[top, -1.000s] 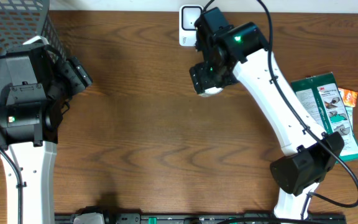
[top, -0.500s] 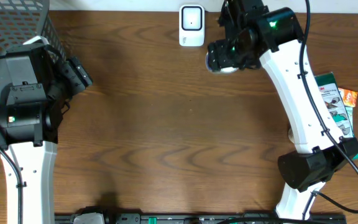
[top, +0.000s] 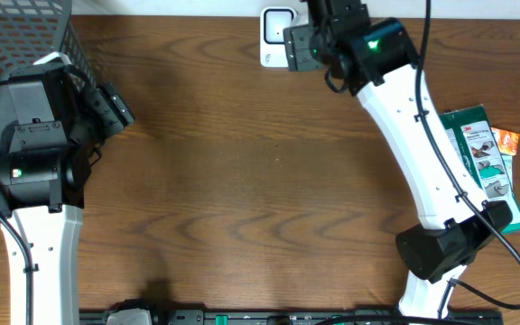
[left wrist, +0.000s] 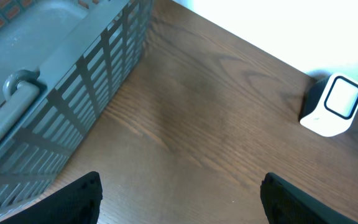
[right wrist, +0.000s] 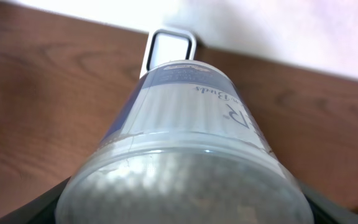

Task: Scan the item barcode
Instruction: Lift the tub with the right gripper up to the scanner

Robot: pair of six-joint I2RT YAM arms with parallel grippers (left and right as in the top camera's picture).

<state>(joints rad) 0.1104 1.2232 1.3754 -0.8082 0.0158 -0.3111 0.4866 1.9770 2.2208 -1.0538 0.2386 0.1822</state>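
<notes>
Holding a clear cotton-bud tub (right wrist: 185, 124) between its jaws, the right gripper (top: 305, 45) is hovering at the far edge of the tabletop (top: 242, 181), just beside the white scanner (top: 274, 38) and partly overlapping it in the overhead view. In the right wrist view the tub is filling most of the frame, its rounded frosted end nearest the camera and its printed label, ending in "Buds", facing up, while the scanner is showing just beyond the tub's far end, its pale, dark-rimmed window tilted toward the tub. Whether the tub is touching the scanner I cannot tell. The left gripper (left wrist: 179, 199) is hanging over the left side of the tabletop with its jaws spread wide and nothing between them, close beside the grey mesh basket (left wrist: 55, 81), well apart from the scanner. A green packet (top: 477, 162) is lying flat near the right edge of the tabletop, with a small orange packet (top: 507, 141) touching its far corner
</notes>
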